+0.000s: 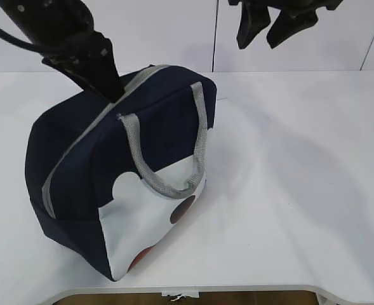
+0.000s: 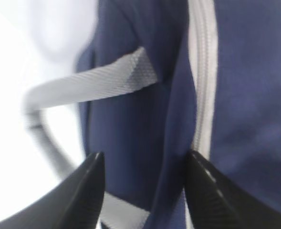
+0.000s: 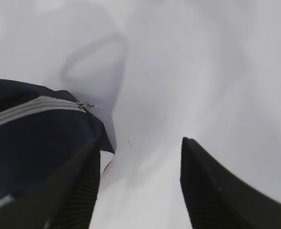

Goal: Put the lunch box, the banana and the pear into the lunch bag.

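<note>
Navy fabric lunch bag [image 1: 79,159] sits zipped on your white table [image 1: 301,190], grey zipper [image 2: 202,71] closed; no brand or writing is legible. Your left gripper [image 2: 142,191] stands open over its top. Your right gripper [image 3: 140,186] hangs open, holding nothing.

The left arm reaches down from the top left, and the left gripper [image 2: 142,191] has its two black fingers [image 2: 85,191] spread apart with nothing held between them. The right arm hangs high up at the top right, away from the left one. The right gripper [image 1: 274,32] points down, and its two dark fingers [image 3: 212,191] are spread apart too, with nothing between them.
</note>
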Robot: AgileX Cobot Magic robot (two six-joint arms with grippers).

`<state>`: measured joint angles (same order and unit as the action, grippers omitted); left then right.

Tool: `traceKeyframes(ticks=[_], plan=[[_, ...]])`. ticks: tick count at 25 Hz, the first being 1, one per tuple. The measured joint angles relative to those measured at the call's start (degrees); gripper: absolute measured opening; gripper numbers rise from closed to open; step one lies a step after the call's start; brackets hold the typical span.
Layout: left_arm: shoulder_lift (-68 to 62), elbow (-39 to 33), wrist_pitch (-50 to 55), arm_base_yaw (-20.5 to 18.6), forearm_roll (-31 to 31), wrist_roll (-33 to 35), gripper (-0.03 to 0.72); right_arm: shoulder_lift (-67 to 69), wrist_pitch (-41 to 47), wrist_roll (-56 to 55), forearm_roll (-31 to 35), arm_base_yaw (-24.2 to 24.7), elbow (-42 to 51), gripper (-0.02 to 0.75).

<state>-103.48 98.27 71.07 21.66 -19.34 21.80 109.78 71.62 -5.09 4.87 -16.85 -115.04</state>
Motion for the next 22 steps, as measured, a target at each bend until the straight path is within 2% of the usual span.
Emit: traceKeyframes(ticks=[3, 12, 22], plan=[[0.1, 2.6, 0.0, 0.0, 1.5, -1.4, 0.419, -2.8, 0.1, 0.0, 0.0, 0.0, 0.0, 0.421], [4.7, 3.3, 0.1, 0.0, 2.3, -2.3, 0.421, -8.7, 0.3, 0.0, 0.9, 0.0, 0.8, 0.421], [11.7, 3.3, 0.4, 0.0, 7.2, -6.6, 0.421, -20.0, 0.3, 2.2, 2.0, 0.0, 14.9, 0.421]])
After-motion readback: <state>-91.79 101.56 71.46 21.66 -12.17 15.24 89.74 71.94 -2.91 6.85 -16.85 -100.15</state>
